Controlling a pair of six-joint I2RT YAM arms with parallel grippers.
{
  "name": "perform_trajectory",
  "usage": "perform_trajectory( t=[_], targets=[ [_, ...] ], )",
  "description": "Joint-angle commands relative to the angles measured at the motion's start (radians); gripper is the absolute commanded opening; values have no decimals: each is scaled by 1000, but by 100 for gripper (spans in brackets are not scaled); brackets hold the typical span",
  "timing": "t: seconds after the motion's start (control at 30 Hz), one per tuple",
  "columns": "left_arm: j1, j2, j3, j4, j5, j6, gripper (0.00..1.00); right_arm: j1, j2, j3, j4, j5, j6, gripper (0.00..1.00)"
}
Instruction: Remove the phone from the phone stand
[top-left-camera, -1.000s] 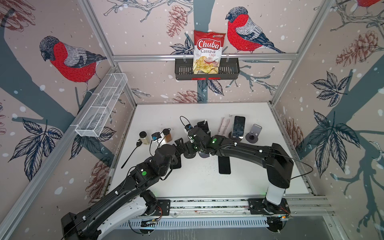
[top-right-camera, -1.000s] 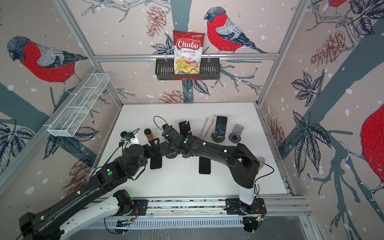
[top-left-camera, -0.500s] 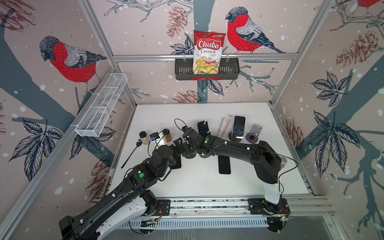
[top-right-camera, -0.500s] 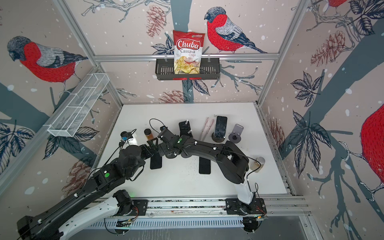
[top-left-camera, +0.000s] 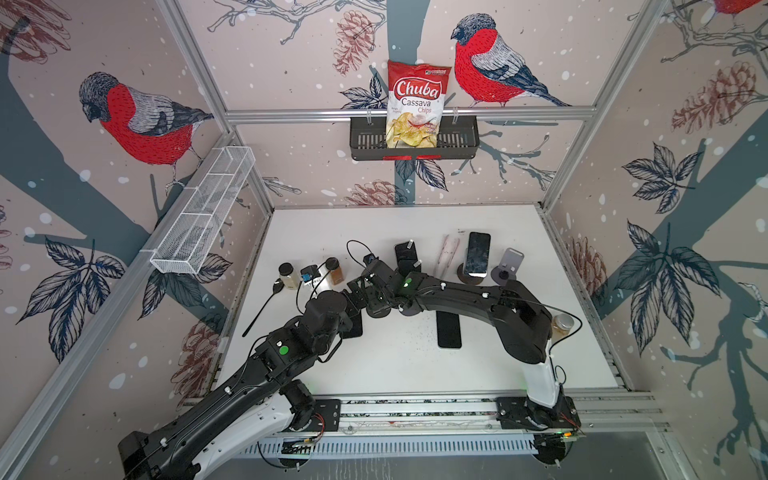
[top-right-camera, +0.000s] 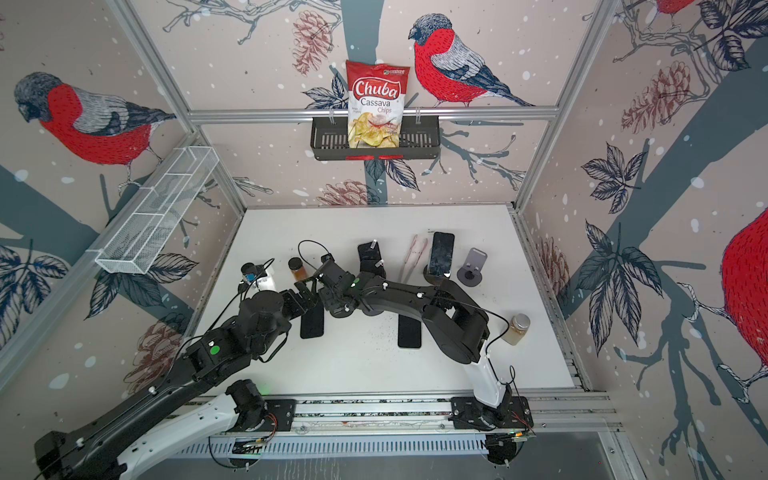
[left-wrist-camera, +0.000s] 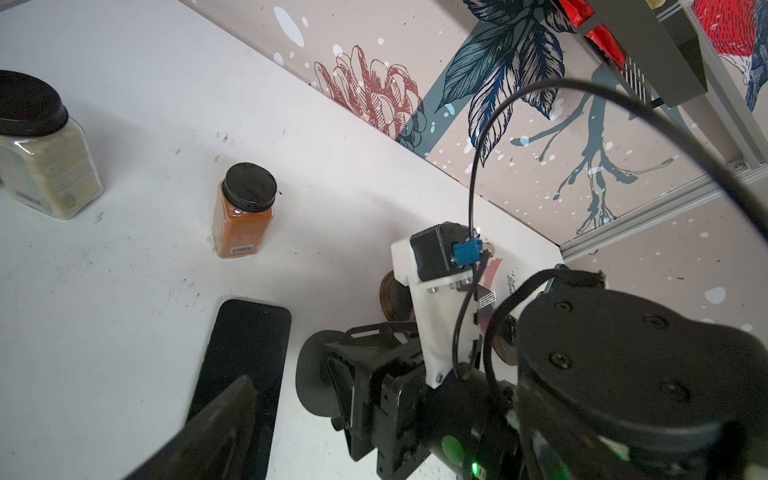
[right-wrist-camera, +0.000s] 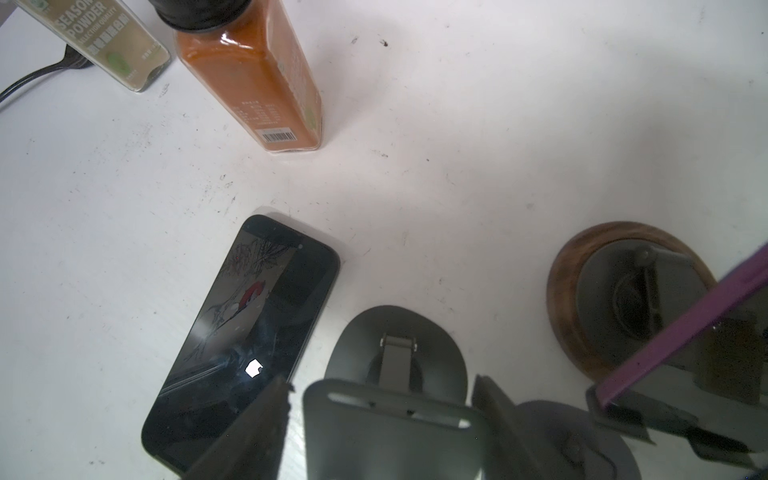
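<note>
A dark phone (right-wrist-camera: 249, 332) lies flat on the white table, a small logo lit on its screen; both top views show it (top-left-camera: 355, 330) (top-right-camera: 311, 324). Right beside it stands an empty dark grey phone stand (right-wrist-camera: 390, 428) on a round base (left-wrist-camera: 311, 374). My right gripper (right-wrist-camera: 382, 386) has closed in on the two side edges of the stand's plate. My left gripper (top-right-camera: 309, 299) hovers open over the near end of the flat phone. Only one of its fingers (left-wrist-camera: 224, 415) shows, and it holds nothing.
An orange spice jar (top-left-camera: 334, 270), a pale seasoning jar (top-left-camera: 286, 274) and a black spoon (top-left-camera: 266, 303) sit to the left. A second flat phone (top-left-camera: 449, 328) lies mid-table. Behind stand a phone on a wooden-based stand (top-left-camera: 477, 257), an empty grey stand (top-left-camera: 509, 266) and another wooden-based stand (right-wrist-camera: 582, 291).
My right gripper has moved left over the dark stand and its jaws have narrowed onto the plate. The left arm has hardly moved.
</note>
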Motion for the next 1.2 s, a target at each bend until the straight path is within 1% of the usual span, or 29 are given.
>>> perform_trajectory(
  t=[0.0,0.1,0.2,0.43,0.6,0.7,0.8,0.97,1.17],
  targets=[
    [1,2,-2,20,0,19,96,0,5,3,22,16,17,62],
    [2,1,-2,21,3,20,96,1,7,4,25,19,16,54],
    [2,1,-2,18,1,20,96,0,7,7,25,16,15,52],
    [2,-10,4,9,-6,27,96,0,-33,36,25,-9,-5,50],
    [2,-6,41,3,-1,72,96,-21,-68,82,10,-52,-32,50],
    [2,-8,65,8,0,104,96,-45,-96,100,10,-90,-36,50],
    [2,-15,76,26,3,125,96,-71,-128,119,4,-104,-44,50],
    [2,-16,81,50,13,141,96,-134,-186,139,-30,-60,-63,50],
    [2,46,97,46,33,161,96,-253,-291,118,-67,-19,-75,50]
  ],
)
